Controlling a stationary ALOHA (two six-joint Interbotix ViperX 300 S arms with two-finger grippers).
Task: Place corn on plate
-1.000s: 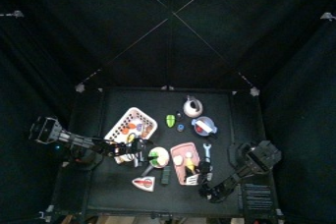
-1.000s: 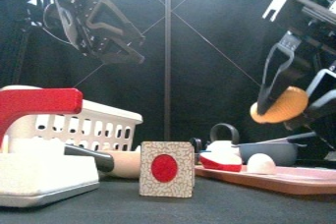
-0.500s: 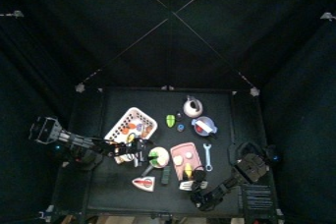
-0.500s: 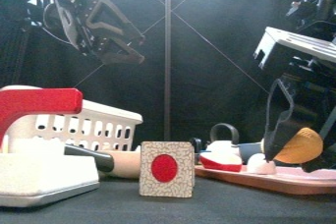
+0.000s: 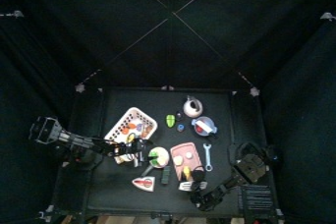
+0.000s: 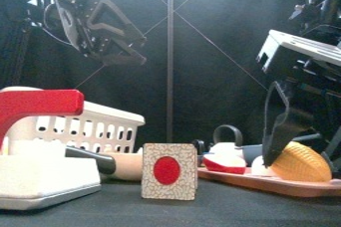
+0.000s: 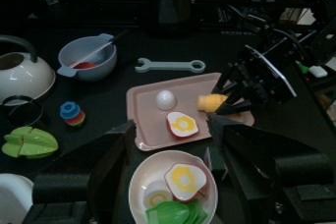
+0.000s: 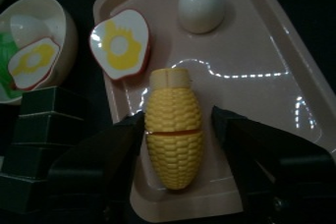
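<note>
My right gripper (image 8: 178, 159) is open around the yellow corn (image 8: 174, 141). The corn lies loose on the pink-red board (image 8: 262, 81), lengthwise between the jaws. The front view shows the corn (image 6: 304, 161) at the board's (image 6: 260, 181) surface. The white plate (image 5: 157, 157) lies left of the board (image 5: 182, 151). The plate (image 7: 141, 181) holds a fried egg (image 7: 184, 179) and green leaves. My left gripper (image 6: 114, 37) is open and empty, high above the table's left side.
A whole white egg (image 8: 199, 2) and a fried egg (image 8: 121, 43) lie on the board. A white-and-orange basket (image 5: 129, 125), kettle (image 5: 194, 105), grey bowl (image 5: 203, 125) and wrench (image 7: 168, 66) stand around. A card with a red circle (image 6: 168, 171) stands at the front.
My right gripper has come down with the corn, from a little above the board to just at its surface. The left arm has not moved.
</note>
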